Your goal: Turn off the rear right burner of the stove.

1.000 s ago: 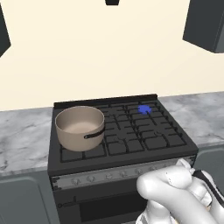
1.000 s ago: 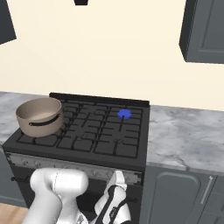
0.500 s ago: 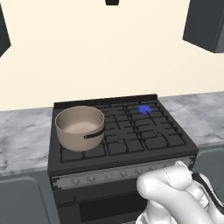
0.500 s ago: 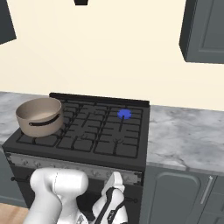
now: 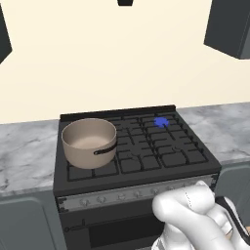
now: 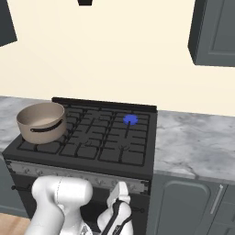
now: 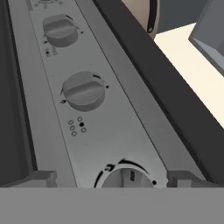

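Note:
The stove (image 5: 141, 158) is a black gas range with grid grates. At its back right the rear right burner (image 5: 161, 122) (image 6: 131, 120) shows a small blue flame. My gripper (image 7: 111, 179) is open in front of the grey knob strip (image 7: 109, 131), low at the stove's front (image 6: 120, 193). Its fingertips (image 7: 39, 178) stand on either side of a round knob (image 7: 127, 177), apart from it. Two more knobs (image 7: 83, 91) (image 7: 60, 31) follow along the strip. In the left base view my arm hides the right end of the strip.
A beige pot (image 5: 90, 141) (image 6: 41, 121) with a dark handle sits on the stove's front left burner. Grey marble counters (image 6: 197, 147) (image 5: 24, 151) flank the stove. The dark oven door (image 5: 117, 232) lies below the strip, and dark wall cabinets (image 6: 215, 32) hang above.
The hand has shifted only very slightly in front of the knob strip. The jaws stay wide and the blue flame burns as before.

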